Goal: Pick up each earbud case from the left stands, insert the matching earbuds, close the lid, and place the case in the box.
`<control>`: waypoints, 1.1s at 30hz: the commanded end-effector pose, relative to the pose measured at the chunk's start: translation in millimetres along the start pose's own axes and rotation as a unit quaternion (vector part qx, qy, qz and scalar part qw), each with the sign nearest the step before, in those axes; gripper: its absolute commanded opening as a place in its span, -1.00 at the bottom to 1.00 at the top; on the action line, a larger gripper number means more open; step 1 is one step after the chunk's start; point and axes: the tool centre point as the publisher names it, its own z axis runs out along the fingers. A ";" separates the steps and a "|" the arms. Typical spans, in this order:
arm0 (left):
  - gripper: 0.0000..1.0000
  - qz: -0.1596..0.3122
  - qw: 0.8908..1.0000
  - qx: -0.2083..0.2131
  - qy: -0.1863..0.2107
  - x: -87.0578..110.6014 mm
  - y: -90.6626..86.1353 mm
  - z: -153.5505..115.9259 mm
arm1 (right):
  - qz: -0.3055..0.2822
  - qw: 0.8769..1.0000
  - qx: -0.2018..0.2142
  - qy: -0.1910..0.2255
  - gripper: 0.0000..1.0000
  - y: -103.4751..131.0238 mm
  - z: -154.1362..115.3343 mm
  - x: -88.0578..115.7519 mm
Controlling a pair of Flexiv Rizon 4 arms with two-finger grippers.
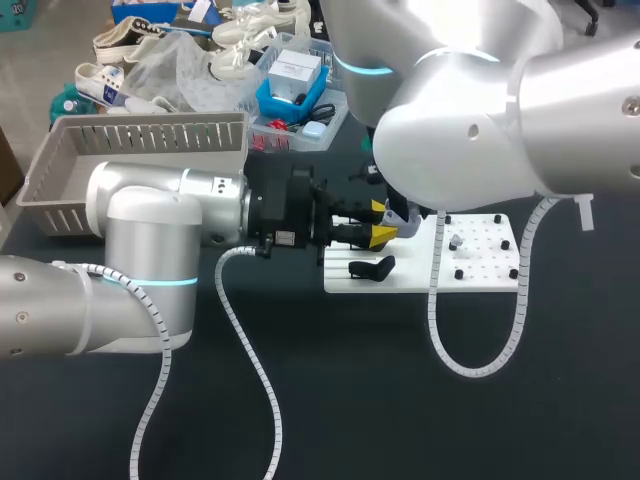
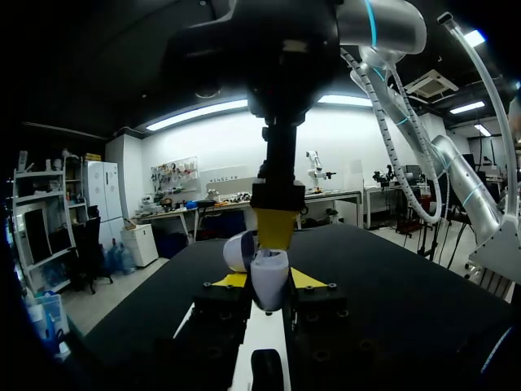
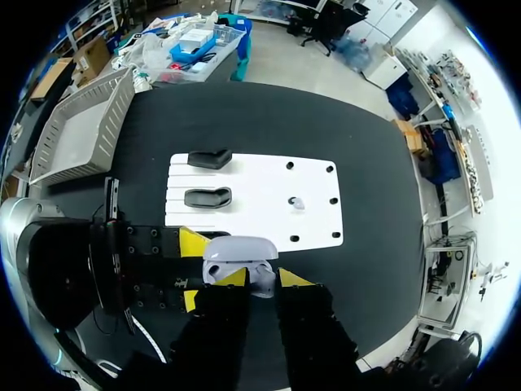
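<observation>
My left gripper is shut sideways on a pale lavender earbud case, held just above the near edge of the white board. The case's lid stands open. My right gripper comes down from above onto the open case, shut on a small pale earbud between its yellow tips; in the head view my right arm hides it. A second earbud sits on one of the board's black pegs. Two black stands on the board's left part are bare.
A grey slatted basket sits at the table's far left, behind my left arm. Black pegs dot the board's right half. My right arm's white cable loops down over the dark table in front of the board.
</observation>
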 end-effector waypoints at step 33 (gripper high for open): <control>-1.00 0.000 1.000 -0.001 0.000 0.0 0.6 0.3 | 0.012 0.999 -0.044 -0.021 -1.00 -13.4 -8.1 2.6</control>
